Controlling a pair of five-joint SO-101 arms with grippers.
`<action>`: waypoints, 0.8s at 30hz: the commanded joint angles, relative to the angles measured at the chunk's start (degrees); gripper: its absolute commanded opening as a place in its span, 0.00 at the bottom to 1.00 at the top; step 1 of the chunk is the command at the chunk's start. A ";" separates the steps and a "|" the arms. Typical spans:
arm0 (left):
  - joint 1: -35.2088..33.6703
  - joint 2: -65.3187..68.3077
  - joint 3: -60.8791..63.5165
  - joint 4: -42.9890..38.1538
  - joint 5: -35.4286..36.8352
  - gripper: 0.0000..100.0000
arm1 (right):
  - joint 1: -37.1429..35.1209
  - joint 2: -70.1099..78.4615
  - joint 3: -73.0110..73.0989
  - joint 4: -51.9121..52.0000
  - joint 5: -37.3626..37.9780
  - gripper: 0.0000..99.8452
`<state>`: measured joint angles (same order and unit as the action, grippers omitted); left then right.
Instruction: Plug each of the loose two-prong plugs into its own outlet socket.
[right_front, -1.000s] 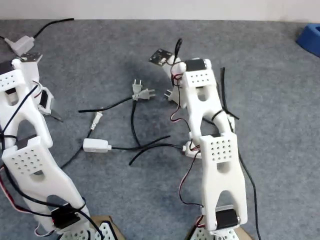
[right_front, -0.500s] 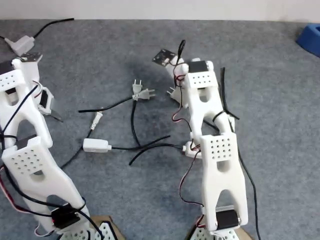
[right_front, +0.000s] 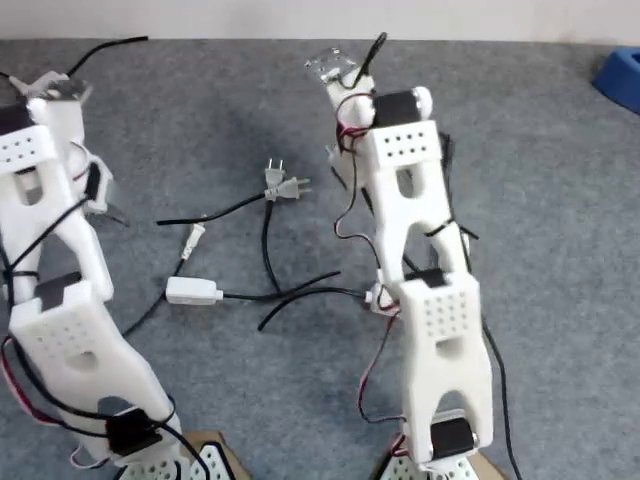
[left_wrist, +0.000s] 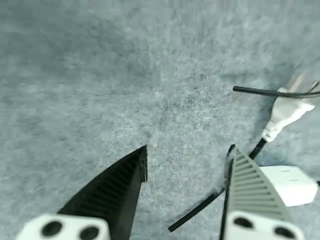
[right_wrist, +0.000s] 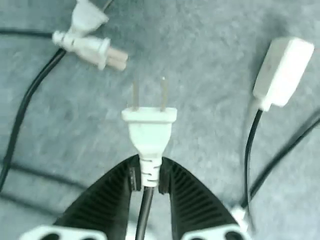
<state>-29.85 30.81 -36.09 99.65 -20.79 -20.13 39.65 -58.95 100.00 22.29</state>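
**A:** What is the broad picture?

**B:** The cords lie spread over the grey carpet (right_front: 520, 200), and both arms have shifted within the last second. The right arm (right_front: 440, 330) has reared up, drawing its wrist back from the crossed plugs (right_front: 285, 185). The left arm (right_front: 60, 330) has risen too, its wrist swinging toward the far edge.

**A:** And the pincers?

**B:** The right pincer (right_wrist: 148, 167) is clenched on the neck of the held plug (right_wrist: 150, 122), just behind the white body where the black cord enters. The prongs point straight ahead. The left pincer (left_wrist: 189, 152) is released, its jaws partly open over bare carpet.

**A:** Where are the sockets?

**B:** One socket block (right_front: 193, 291) lies on the carpet between the arms, nearer the left one, and it has not moved. The lone plug (right_front: 195, 238) lies near it. The right wrist view has a white block (right_wrist: 283, 70) beyond the held plug and well apart from its prongs. I cannot tell whether that is the same block.

**A:** What does that mean for the job?

**B:** I judge the pick-up of that one plug done. The carry and the lining-up of prongs with slots come next. None of the plugs I can see is seated yet. The crossed plugs and the lone plug lie where they were.
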 joint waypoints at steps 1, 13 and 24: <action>3.21 -9.63 -1.80 1.05 3.69 0.26 | -0.84 -17.01 16.84 1.10 -0.79 0.01; 17.71 -24.57 -1.10 1.23 3.78 0.26 | -9.98 -56.92 55.69 -6.55 -1.93 0.01; 25.45 -53.05 25.80 0.35 8.00 0.28 | -19.47 -86.46 95.16 -36.44 -12.75 0.01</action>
<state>-5.76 -9.27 -19.12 100.26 -14.81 -37.98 -41.14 27.91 73.10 12.26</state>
